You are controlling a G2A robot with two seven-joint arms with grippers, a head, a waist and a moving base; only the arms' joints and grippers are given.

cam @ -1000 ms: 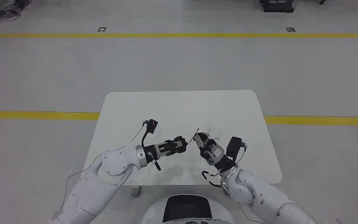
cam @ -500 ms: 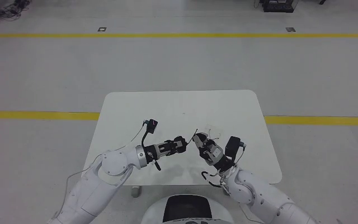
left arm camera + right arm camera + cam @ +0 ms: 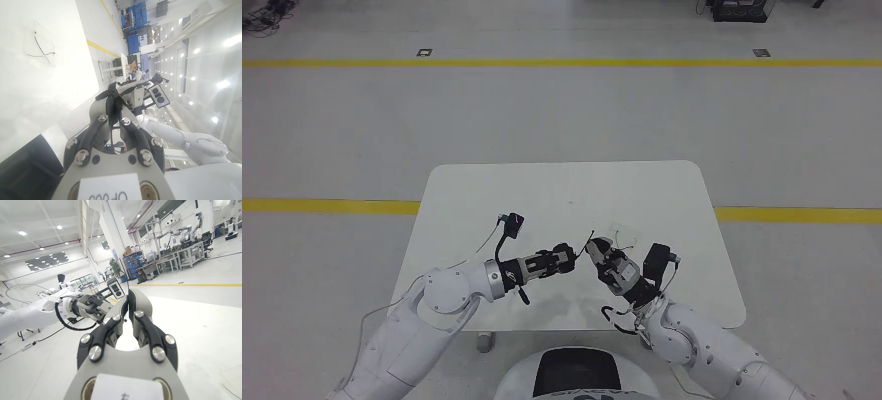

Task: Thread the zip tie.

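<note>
Right gripper (image 3: 128,303) clamped tight on zip tie (image 3: 128,285), thin black tail poking up past fingertips. Left gripper (image 3: 113,94) pinched closed too, facing it tip to tip from 9 o'clock; contents impossible to tell. Both above table (image 3: 542,190), toward 6 o'clock edge. Clear sheet (image 3: 56,43) with loose ties (image 3: 38,45) at 1 o'clock of right gripper.

Table (image 3: 542,190): white, rectangular top with rounded corners, surface smooth and level. Lying directly on it, toward the robot's right side, is one flat clear sheet (image 3: 51,37), rectangular and transparent. Two thin black zip ties (image 3: 38,44) lie crossed on that sheet. One small dark speck (image 3: 205,326) marks the bare tabletop.
</note>
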